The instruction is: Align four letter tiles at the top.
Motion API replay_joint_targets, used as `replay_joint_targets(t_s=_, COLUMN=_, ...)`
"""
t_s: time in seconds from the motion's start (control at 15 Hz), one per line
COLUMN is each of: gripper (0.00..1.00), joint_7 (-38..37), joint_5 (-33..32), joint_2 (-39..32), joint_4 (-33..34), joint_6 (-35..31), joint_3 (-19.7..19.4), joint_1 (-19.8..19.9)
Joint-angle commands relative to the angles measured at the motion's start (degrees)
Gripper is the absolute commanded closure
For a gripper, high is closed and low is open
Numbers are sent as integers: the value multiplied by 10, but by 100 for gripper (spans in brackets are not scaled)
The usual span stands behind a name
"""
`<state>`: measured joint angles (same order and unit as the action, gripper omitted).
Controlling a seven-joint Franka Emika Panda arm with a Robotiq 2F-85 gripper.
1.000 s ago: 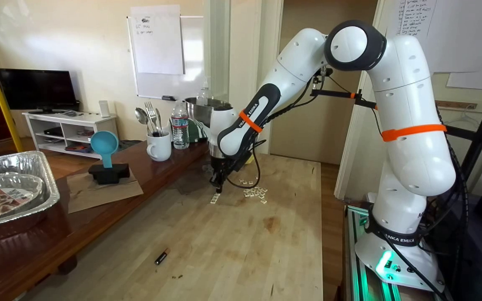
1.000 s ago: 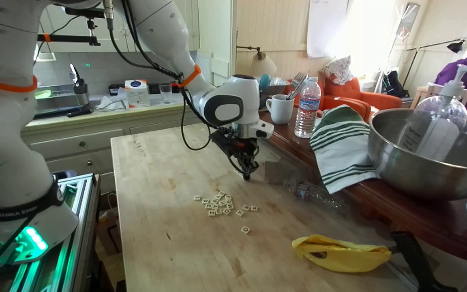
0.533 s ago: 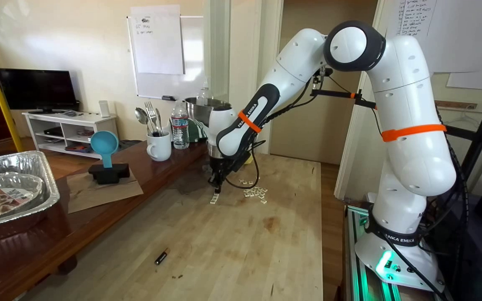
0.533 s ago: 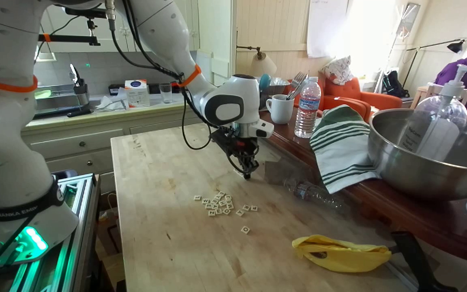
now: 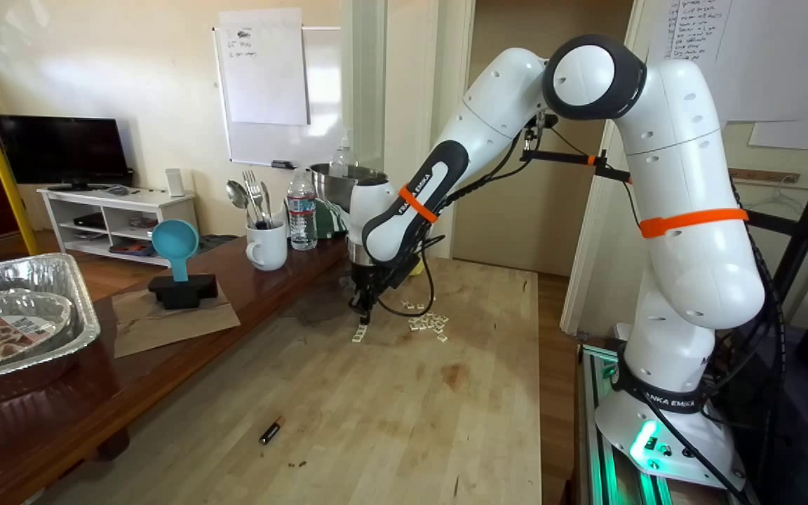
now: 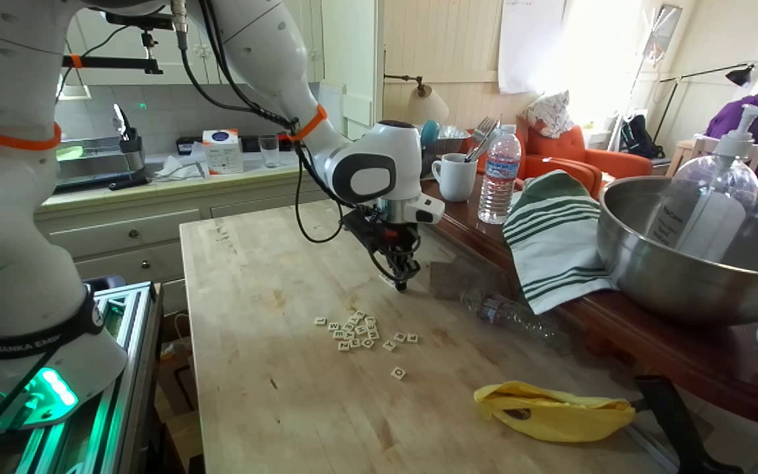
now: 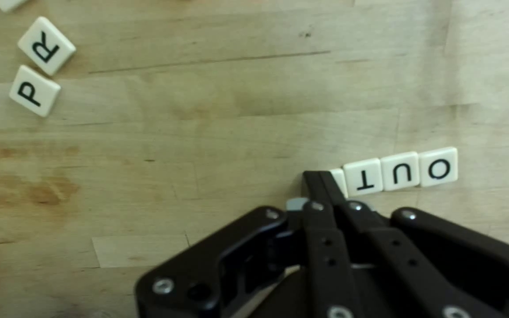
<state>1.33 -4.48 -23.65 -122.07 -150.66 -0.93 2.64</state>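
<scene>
Three cream letter tiles lie edge to edge in a slightly slanted row in the wrist view: O [image 7: 438,167], U [image 7: 400,171] and T [image 7: 363,176]. A fourth tile [image 7: 339,182] touches or nearly touches the T tile. It sits slightly lower in the picture, its letter hidden by the fingertips. My gripper [image 7: 320,173] is shut, fingertips together with nothing visible between them, at this tile's outer end. In both exterior views the gripper [image 5: 364,320] [image 6: 400,286] is down at the table by the row [image 5: 359,334], which it partly hides in an exterior view [image 6: 386,280].
Loose P [image 7: 35,91] and R [image 7: 47,46] tiles lie apart in the wrist view. A pile of tiles [image 6: 356,329] [image 5: 428,322] lies nearer the robot. A clear bottle [image 6: 510,316], a yellow object [image 6: 553,413] and a battery [image 5: 271,430] lie on the table [image 5: 404,421].
Between one second and half a second ago my gripper shifted very slightly at the row. Since then nothing visibly moves. The tiles in view stay in place.
</scene>
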Motion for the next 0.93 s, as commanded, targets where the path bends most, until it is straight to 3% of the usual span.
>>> replay_joint_targets(t_s=0.0, gripper=100, joint_7=8, joint_5=12, joint_2=-9, joint_4=7, joint_6=20, joint_3=2, joint_1=-1)
replay_joint_targets(t_s=0.87, gripper=100, joint_7=43, joint_5=23, joint_2=29, joint_4=-17, joint_6=9, joint_3=12, joint_1=9)
